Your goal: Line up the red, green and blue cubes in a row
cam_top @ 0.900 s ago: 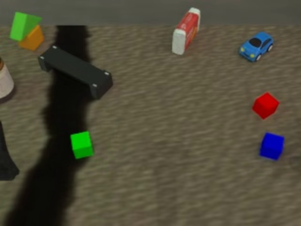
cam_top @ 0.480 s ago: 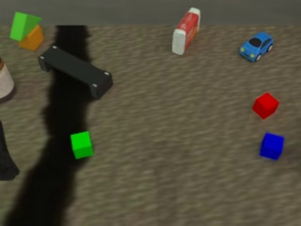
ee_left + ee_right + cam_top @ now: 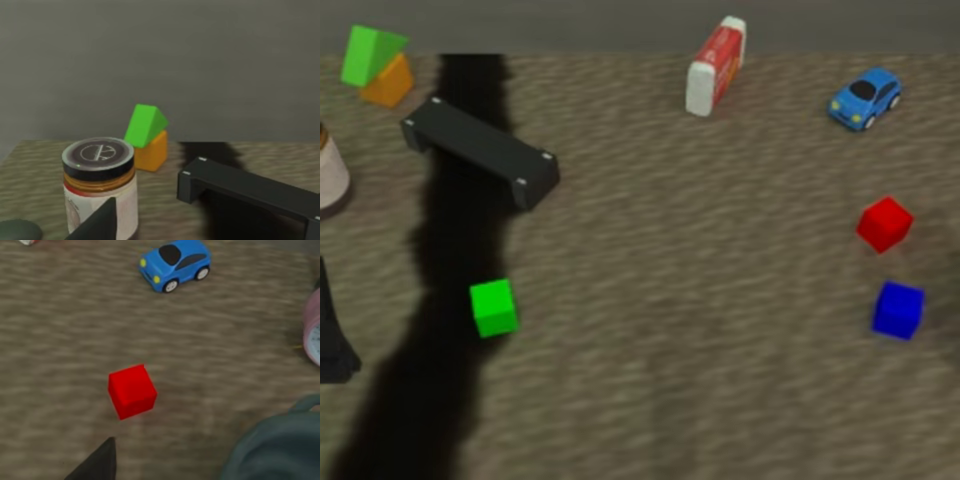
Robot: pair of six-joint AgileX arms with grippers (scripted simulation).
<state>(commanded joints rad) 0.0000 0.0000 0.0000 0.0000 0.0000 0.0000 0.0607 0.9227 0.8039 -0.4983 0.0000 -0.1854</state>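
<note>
No lettering can be read anywhere: the red and white box [image 3: 716, 65] lying near the worktop's far edge carries only blurred markings, and the jar [image 3: 100, 187] at the left edge shows a round emblem on its black lid and a label too faint to make out. There are three small cubes. The green cube [image 3: 494, 307] sits alone toward the left side of the worktop [image 3: 700, 300], partly inside a broad dark shadow. The red cube [image 3: 885, 223] and the blue cube [image 3: 898, 310] lie near the right edge, close together but apart, the red one farther back; both are well apart from the green one, so the three form no row. One blue toy car [image 3: 865, 98] stands in the far right corner, beyond the red cube. In the far left corner one green wedge [image 3: 368, 54] leans on one orange block [image 3: 388, 82], touching it, and just beside them lies one black bridge-shaped piece [image 3: 480, 151] with pale dots at its corners. The right wrist view also shows a pink-rimmed round object [image 3: 312, 330] at the side, cut off by the frame. The left arm is at the left edge of the worktop near the jar, the right arm near the right edge, short of the red cube; of each gripper only a single dark fingertip shows, so whether the fingers are spread or closed cannot be told for either.
</note>
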